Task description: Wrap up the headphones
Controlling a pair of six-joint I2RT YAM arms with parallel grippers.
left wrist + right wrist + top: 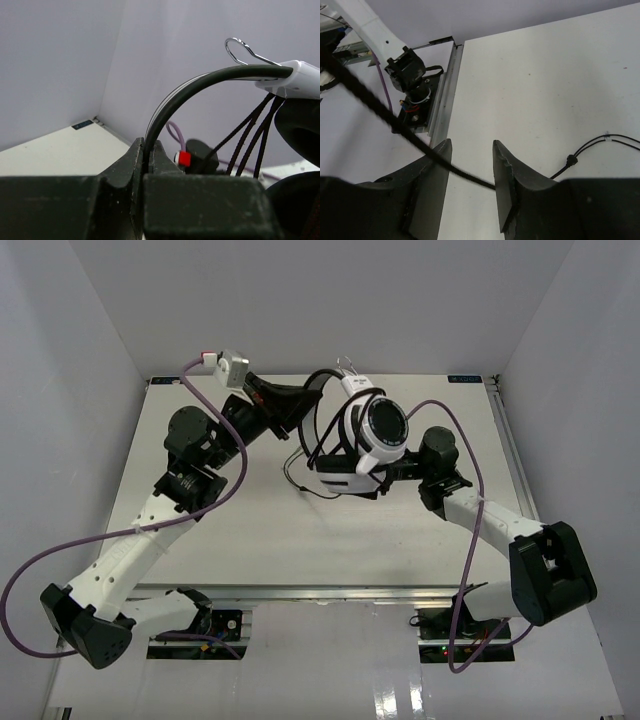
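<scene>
The left claw (148, 151) pinched the headband (190, 87) of the headphones (383, 432). The right claw (470, 150) stood partly open, the cable (395, 121) loose between its jaws. Ungripped, it could slip out and unwind.

I count one set of headphones (372, 435), held above the table (250, 540) toward its far edge. There are two arms, the left arm (130, 550) and the right arm (500, 525). Each carries one gripper, the left gripper (148, 150) and the right gripper (472, 150). There are two purple cables, one on the left (75, 540) and one on the right (481, 490). My left wrist view shows four braided black strands (250, 135). My right wrist view shows one such strand, plus two thin leads (615, 140) lying on the surface.
</scene>
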